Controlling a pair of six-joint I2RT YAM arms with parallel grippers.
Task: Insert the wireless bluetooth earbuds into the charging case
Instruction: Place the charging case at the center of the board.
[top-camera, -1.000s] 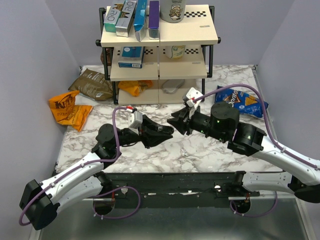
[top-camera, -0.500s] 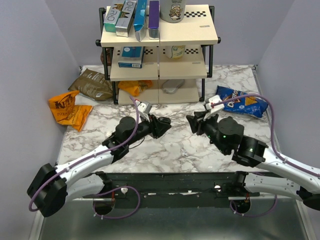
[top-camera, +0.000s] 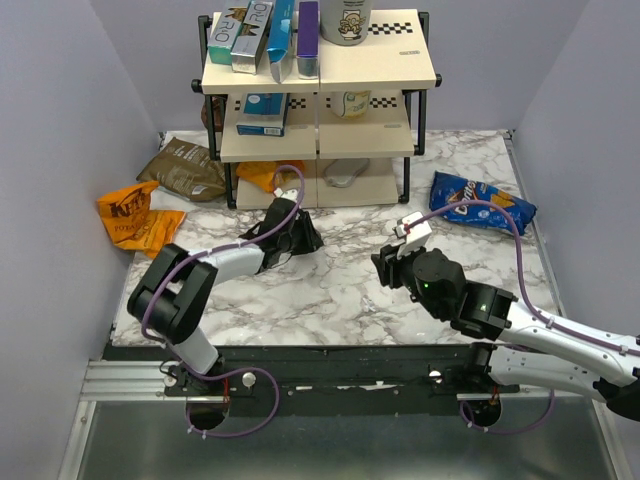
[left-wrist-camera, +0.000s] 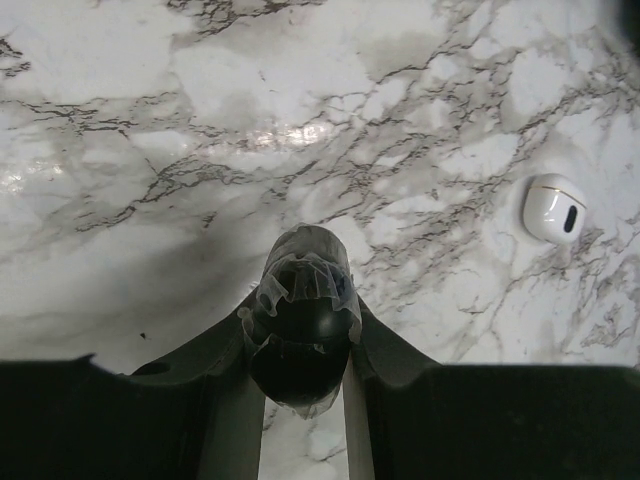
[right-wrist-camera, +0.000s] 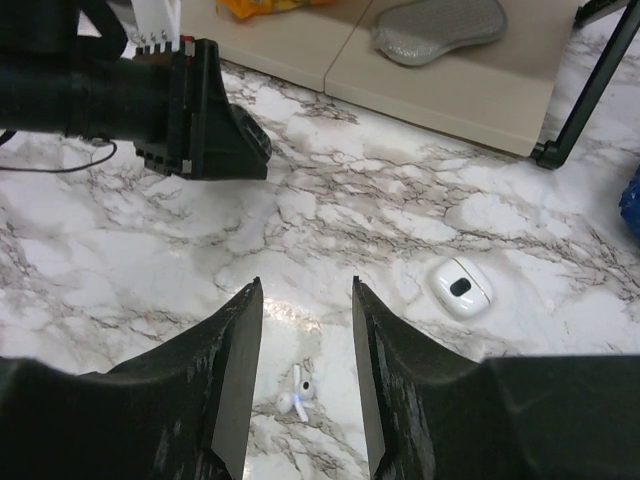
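1. Two small white stemmed plastic earbuds (right-wrist-camera: 297, 395) lie together on the marble table (right-wrist-camera: 520, 220), close by the spread right hand (right-wrist-camera: 305, 290).
2. One white oval plastic charging case (right-wrist-camera: 460, 288), closed, lies to their right.
3. Left hand (left-wrist-camera: 300, 330), pressed together, sits far-left, before the wooden shelf rack (top-camera: 320, 100).

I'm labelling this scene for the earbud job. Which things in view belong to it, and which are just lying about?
Belong to the job:
white earbuds
white charging case

Just lying about:
orange snack bag
brown snack bag
blue snack bag
shelf rack
boxes on its top shelf
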